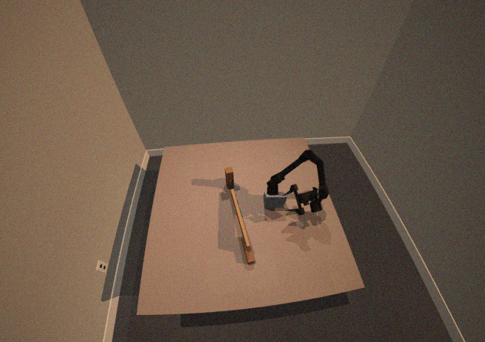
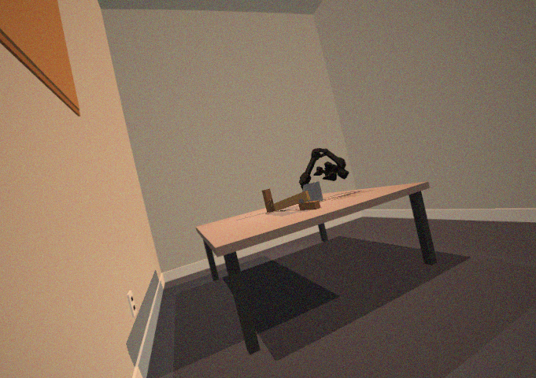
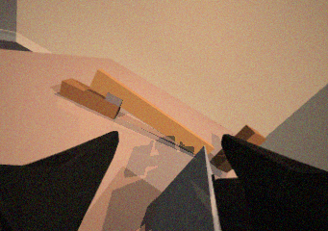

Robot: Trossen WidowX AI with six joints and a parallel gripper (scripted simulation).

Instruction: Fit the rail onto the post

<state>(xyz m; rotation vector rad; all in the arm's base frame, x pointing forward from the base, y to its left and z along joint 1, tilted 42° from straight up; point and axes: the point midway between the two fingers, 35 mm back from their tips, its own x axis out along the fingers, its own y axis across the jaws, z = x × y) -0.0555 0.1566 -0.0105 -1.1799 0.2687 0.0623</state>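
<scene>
- No legible text, label, brand, number or sign shows in the top view.
- The exterior view offers none that can be read.
- The wrist view likewise carries no readable marking.

A plain, sparsely furnished room, its exact type unclear; beige and grey painted walls (image 1: 49,120) (image 2: 232,89) (image 3: 171,38); white baseboards (image 1: 408,237) (image 2: 491,213); a white rectangular wall outlet (image 1: 101,266) (image 2: 131,303).
</scene>
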